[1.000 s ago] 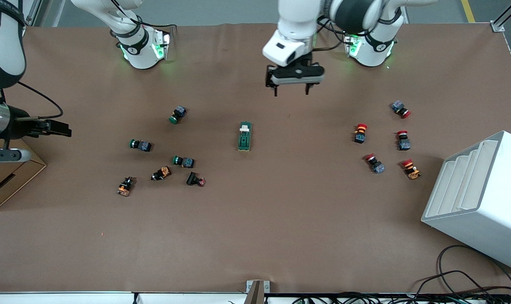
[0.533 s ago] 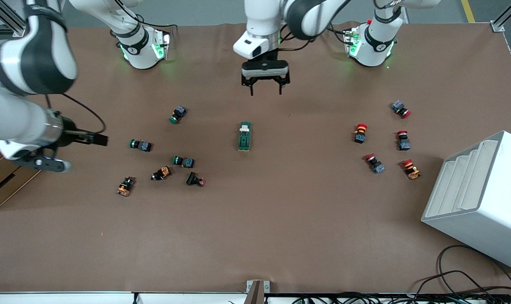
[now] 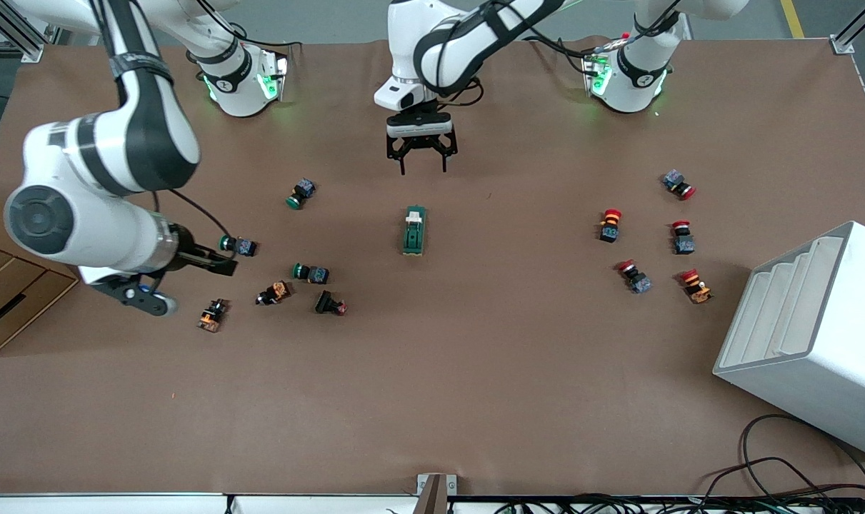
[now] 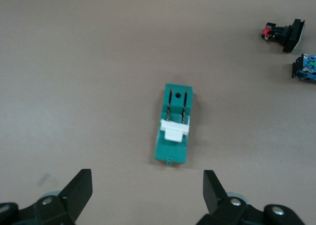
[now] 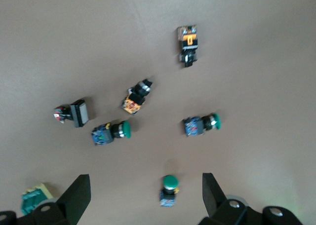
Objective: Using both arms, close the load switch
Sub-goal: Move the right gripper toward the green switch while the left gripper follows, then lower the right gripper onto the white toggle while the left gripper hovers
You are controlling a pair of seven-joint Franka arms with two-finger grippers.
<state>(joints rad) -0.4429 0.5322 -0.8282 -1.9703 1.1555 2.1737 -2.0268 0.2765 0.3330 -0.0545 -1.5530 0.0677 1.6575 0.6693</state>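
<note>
The load switch (image 3: 414, 230) is a dark green oblong block with a white handle piece, lying mid-table. It fills the middle of the left wrist view (image 4: 175, 131), and its corner shows at the edge of the right wrist view (image 5: 34, 198). My left gripper (image 3: 423, 170) hangs open and empty over the table just farther from the front camera than the switch; in its wrist view (image 4: 146, 180) the jaws stand wide apart. My right gripper (image 3: 221, 263) is open and empty over the cluster of push buttons toward the right arm's end; it also shows in the right wrist view (image 5: 145, 185).
Several green and black push buttons (image 3: 311, 273) lie toward the right arm's end; one green button (image 5: 169, 189) shows between my right gripper's jaws, lower down. Red push buttons (image 3: 609, 225) lie toward the left arm's end. A white stepped box (image 3: 811, 335) and a cardboard box (image 3: 3, 300) stand at the table's ends.
My left gripper has moved toward the right arm's end and come to hang near the switch. My right arm has swung in from the table's end to over the green buttons.
</note>
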